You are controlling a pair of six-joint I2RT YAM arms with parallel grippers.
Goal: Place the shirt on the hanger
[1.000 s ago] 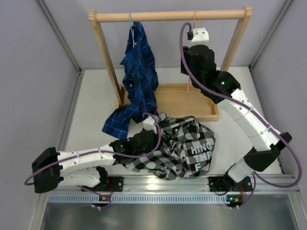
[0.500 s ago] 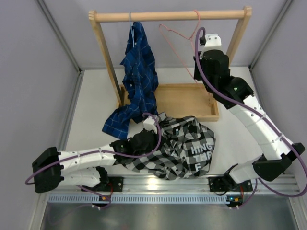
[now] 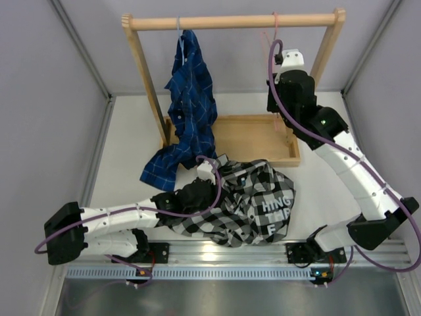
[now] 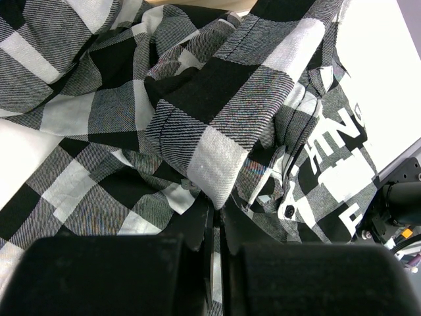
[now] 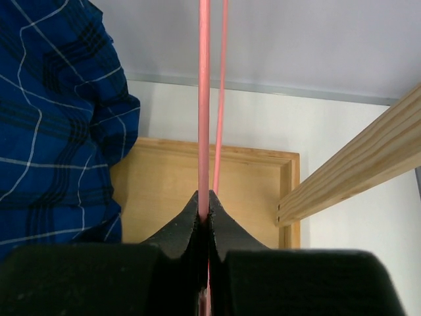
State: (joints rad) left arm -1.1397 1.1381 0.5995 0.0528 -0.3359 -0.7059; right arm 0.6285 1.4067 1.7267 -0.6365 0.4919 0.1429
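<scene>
The black-and-white checked shirt (image 3: 253, 201) with white lettering lies crumpled on the table near the front edge. My left gripper (image 3: 205, 179) is shut on a fold of the shirt (image 4: 217, 158), the cloth pinched between its fingertips. The thin pink hanger (image 3: 275, 29) hangs edge-on from the wooden rail at the back right. My right gripper (image 5: 204, 209) is shut on a pink wire of the hanger (image 5: 204, 99), just under the rail, and the arm hides most of the hanger from above.
A wooden rack (image 3: 230, 22) stands at the back with a tray base (image 3: 240, 139). A dark blue plaid shirt (image 3: 191, 99) hangs from a pale hanger on the rail's left half and drapes onto the table. Grey walls enclose the sides.
My right gripper has moved right along the rail and closed onto the pink hanger's wire. The hanger swung out sideways and now hangs edge-on again. The left arm and the shirt have not moved.
</scene>
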